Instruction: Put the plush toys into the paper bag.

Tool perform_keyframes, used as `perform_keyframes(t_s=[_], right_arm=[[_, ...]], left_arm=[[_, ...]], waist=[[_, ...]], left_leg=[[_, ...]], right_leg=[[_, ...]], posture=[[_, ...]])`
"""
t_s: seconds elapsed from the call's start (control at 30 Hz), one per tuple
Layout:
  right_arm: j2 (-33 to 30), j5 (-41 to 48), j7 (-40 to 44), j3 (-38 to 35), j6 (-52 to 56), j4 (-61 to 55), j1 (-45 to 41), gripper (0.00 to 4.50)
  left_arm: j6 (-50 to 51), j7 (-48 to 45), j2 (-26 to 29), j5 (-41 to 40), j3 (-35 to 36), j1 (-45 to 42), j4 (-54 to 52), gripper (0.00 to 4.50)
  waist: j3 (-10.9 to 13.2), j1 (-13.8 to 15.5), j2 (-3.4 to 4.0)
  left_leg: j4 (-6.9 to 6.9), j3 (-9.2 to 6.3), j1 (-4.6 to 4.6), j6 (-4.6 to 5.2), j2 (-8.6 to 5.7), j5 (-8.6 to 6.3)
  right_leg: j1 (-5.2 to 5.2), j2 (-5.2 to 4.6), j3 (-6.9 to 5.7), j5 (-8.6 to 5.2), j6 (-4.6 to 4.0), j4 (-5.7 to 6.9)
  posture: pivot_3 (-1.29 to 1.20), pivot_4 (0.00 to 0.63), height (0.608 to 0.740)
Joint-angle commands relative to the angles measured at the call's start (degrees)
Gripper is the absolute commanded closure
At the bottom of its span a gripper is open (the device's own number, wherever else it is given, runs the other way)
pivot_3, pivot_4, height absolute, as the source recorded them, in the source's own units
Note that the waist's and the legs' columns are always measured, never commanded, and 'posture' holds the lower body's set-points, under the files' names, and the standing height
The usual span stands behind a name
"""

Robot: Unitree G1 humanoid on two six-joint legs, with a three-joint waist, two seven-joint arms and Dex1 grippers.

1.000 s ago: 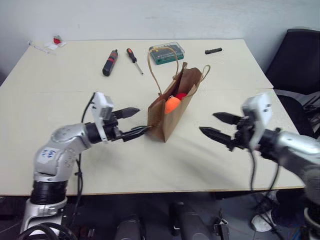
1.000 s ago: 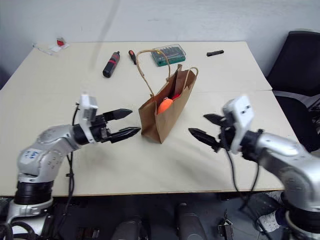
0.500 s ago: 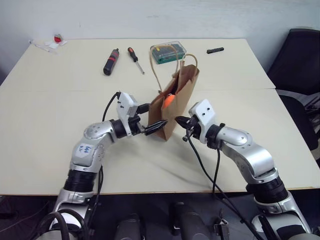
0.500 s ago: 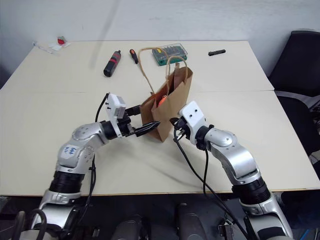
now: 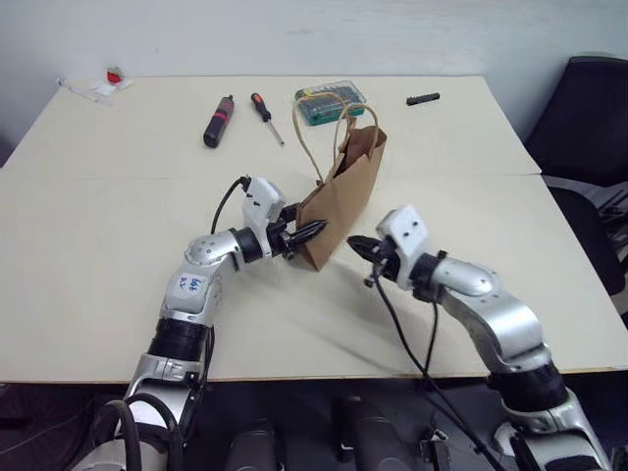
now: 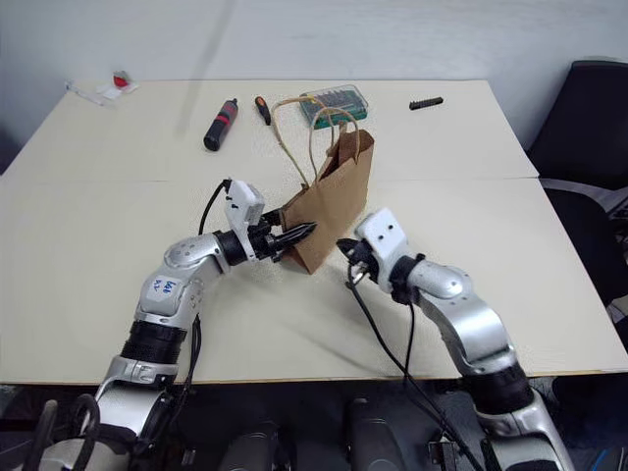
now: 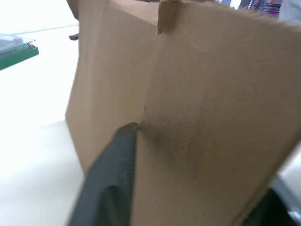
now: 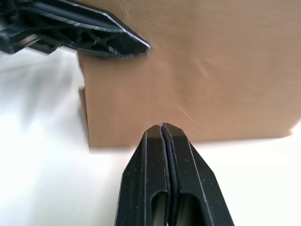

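Centre frame: paper bag (image 5: 345,196) upright, left gripper (image 5: 306,234) pinching its near side to steady; right gripper (image 5: 359,245) clenched empty just beside.

1. The paper bag (image 5: 343,201) is matt brown kraft paper, lightly creased, with tan twisted-cord handles.
2. The table (image 5: 118,245) has a smooth, pale, matt top.
3. The right end effector (image 8: 164,141) is black, faintly glossy plastic.

Bare table (image 5: 88,245) around paper bag (image 5: 343,201)
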Motion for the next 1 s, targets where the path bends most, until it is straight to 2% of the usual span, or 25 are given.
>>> perform_keyframes(t_s=[0.03, 0.13, 0.17, 0.27, 0.4, 0.5, 0.53, 0.7, 0.8, 0.87, 1.0], right_arm=[[-5.67, 7.08, 4.62, -10.73, 2.82, -10.83, 6.07, 4.5], [-11.76, 16.14, 10.53, -23.79, 6.46, -17.14, 14.45, 3.89], [-13.29, 18.42, 12.07, -27.23, 7.21, -18.35, 16.66, 3.59], [-17.53, 23.9, 17.2, -40.91, 9.34, -19.49, 24.77, 2.6], [-19.37, 27.99, 19.7, -52.09, 10.94, -19.13, 31.48, 1.26], [-18.32, 28.71, 21.0, -57.67, 10.92, -20.31, 37.81, 0.16], [-17.81, 28.68, 20.73, -58.04, 10.68, -20.78, 39.21, 0.03], [-16.33, 27.21, 19.25, -55.67, 8.36, -21.32, 42.15, 0.03], [-17.12, 26.79, 19.72, -54.33, 7.39, -19.83, 42.04, 0.0], [-18.16, 26.92, 20.72, -53.85, 6.96, -18.41, 41.52, 0.0], [-21.21, 27.27, 24.3, -53.27, 6.29, -14.32, 39.76, 0.0]], left_arm=[[-2.05, -9.65, 2.32, -2.63, 0.35, -3.36, 1.96, 3.39], [-2.77, -20.42, 4.01, -4.46, -0.38, -7.03, 6.96, 4.35], [-3.29, -23.02, 4.34, -4.5, -0.67, -8.12, 8.79, 4.5], [-4.66, -31.5, 3.67, -3.64, -2.35, -13.58, 17.45, 4.5], [-6.26, -38.87, 1.19, -2.53, -3.62, -19.36, 26.74, 4.5], [-14.41, -42.81, -1.29, 1.63, -5.71, -22.66, 36.01, 4.5], [-16.33, -43.36, -1.76, 2.64, -6.03, -23.34, 38.2, 4.5], [-18.38, -43.79, -1.42, 5.04, -5.03, -25.59, 43.6, 4.5], [-15.57, -44.09, 1.76, 4.47, -3.56, -24.62, 40.23, 3.86], [-11.79, -44.54, 4.72, 3.46, -2.71, -22.92, 35.35, 3.26], [2.11, -44.13, 13.48, -0.72, 0.02, -15.73, 17.58, 1.96]], waist=[[0.01, 0.43, 0.01], [0.02, 0.74, 0.01], [0.02, 0.9, 0.0], [0.05, 0.89, -0.05], [0.07, 0.67, -0.08], [0.09, 0.63, -0.13], [0.09, 0.58, -0.13], [0.14, 0.51, -0.22], [0.14, 0.48, -0.22], [0.14, 0.42, -0.21], [0.15, 0.39, -0.2]], left_leg=[[0.0, 0.0, 0.0, 0.0, -0.01, 0.0], [0.0, -0.03, -0.02, -0.01, 0.0, -0.01], [0.0, -0.02, 0.02, -0.01, -0.01, -0.01], [0.05, -0.05, 0.03, 0.06, -0.07, -0.04], [0.06, -0.01, 0.03, 0.21, -0.15, -0.1], [0.03, -0.03, -0.05, 0.28, -0.15, -0.14], [0.02, -0.02, -0.06, 0.29, -0.13, -0.15], [0.06, 0.03, -0.12, 0.38, -0.13, -0.21], [0.08, 0.03, -0.12, 0.43, -0.15, -0.21], [0.07, 0.03, -0.13, 0.42, -0.13, -0.21], [0.05, 0.06, -0.14, 0.43, -0.1, -0.23]], right_leg=[[0.0, 0.0, 0.0, 0.0, 0.0, 0.0], [0.02, 0.03, -0.06, 0.0, 0.0, -0.02], [0.06, 0.03, -0.05, 0.0, 0.0, -0.02], [0.16, 0.07, -0.05, 0.04, 0.08, -0.09], [0.2, 0.06, 0.06, 0.12, 0.22, -0.21], [0.18, 0.11, 0.1, 0.15, 0.27, -0.36], [0.19, 0.14, 0.13, 0.16, 0.3, -0.42], [0.16, 0.1, 0.22, 0.23, 0.41, -0.5], [0.16, 0.07, 0.24, 0.27, 0.46, -0.49], [0.15, 0.09, 0.23, 0.27, 0.46, -0.49], [0.11, 0.06, 0.24, 0.26, 0.45, -0.47]], posture=[[0.0, 0.15, 0.74], [0.0, 0.15, 0.74], [0.0, 0.15, 0.74], [0.0, 0.15, 0.74], [0.0, 0.15, 0.74], [0.0, 0.15, 0.74], [0.0, 0.15, 0.74], [0.0, 0.15, 0.74], [0.0, 0.15, 0.74], [0.0, 0.15, 0.74], [0.0, 0.15, 0.74]])
